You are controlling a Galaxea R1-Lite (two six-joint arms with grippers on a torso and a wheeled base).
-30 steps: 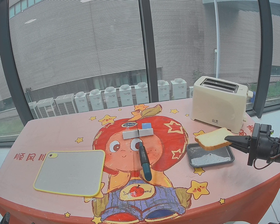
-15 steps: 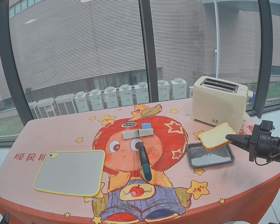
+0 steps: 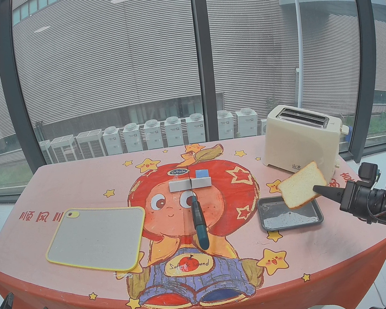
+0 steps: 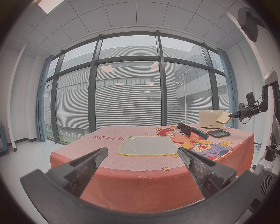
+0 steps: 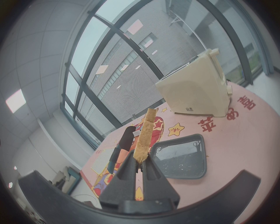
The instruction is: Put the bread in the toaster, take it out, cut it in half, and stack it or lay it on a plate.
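Note:
A slice of white bread (image 3: pixel 301 185) hangs tilted in the air above the small dark metal tray (image 3: pixel 291 220), just in front of the cream toaster (image 3: pixel 302 141). My right gripper (image 3: pixel 318 189) is shut on the slice's near edge; in the right wrist view the bread (image 5: pixel 144 135) stands edge-on between the fingers (image 5: pixel 139 161), with the toaster (image 5: pixel 196 87) beyond. A knife with a teal handle (image 3: pixel 199 221) lies at the table's middle, its blade in a grey holder (image 3: pixel 189 183). My left gripper (image 4: pixel 141 166) is open, low and off the table's front left corner.
A grey cutting board with a yellow rim (image 3: pixel 97 238) lies at the front left of the table. The table wears an orange cartoon cloth (image 3: pixel 186 263) and stands against tall windows. The toaster's two slots (image 3: pixel 301 118) face up.
My right gripper has kept the bread in the air above the tray and rolled it further toward standing on edge, nearer the toaster. The left arm has stayed still.

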